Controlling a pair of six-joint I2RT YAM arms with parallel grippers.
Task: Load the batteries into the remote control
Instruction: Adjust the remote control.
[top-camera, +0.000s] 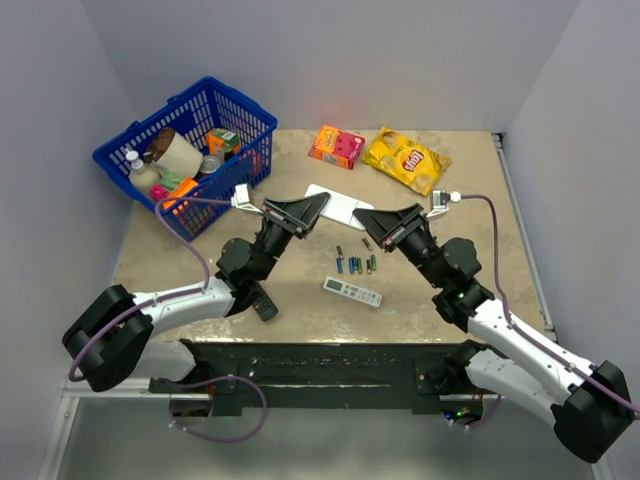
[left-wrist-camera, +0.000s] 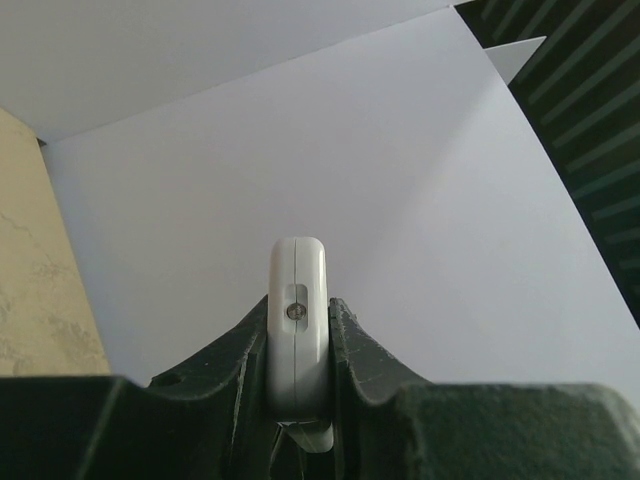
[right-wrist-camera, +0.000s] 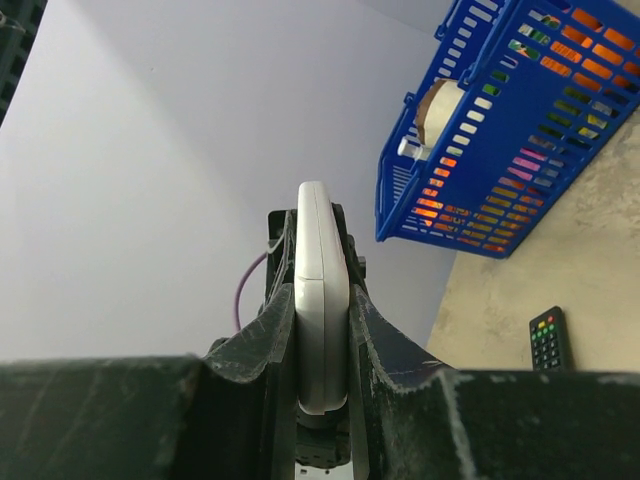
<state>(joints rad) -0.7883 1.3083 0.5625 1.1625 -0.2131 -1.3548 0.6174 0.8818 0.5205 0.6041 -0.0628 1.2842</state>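
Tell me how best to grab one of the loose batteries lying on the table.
Take the leftmost battery across its middle, coming straight down, jaws closing on its long sides. It lies flat, pointing away from the arms, and its right side and far end each have a neighbour close by.

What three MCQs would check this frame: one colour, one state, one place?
1. The slotted plastic basket is: A red, B blue, C green.
2. The short wide white remote control is: A lying untouched, B held by one arm only, C clamped by the left fingers and the right fingers.
3. The small cylindrical batteries lie: A in the basket, B inside the remote control, C loose on the tan table.

Key: B, its mesh walls are blue; C, each wrist view shows the white body pinched edge-on; C, the cells sit in a row on the bare tabletop.
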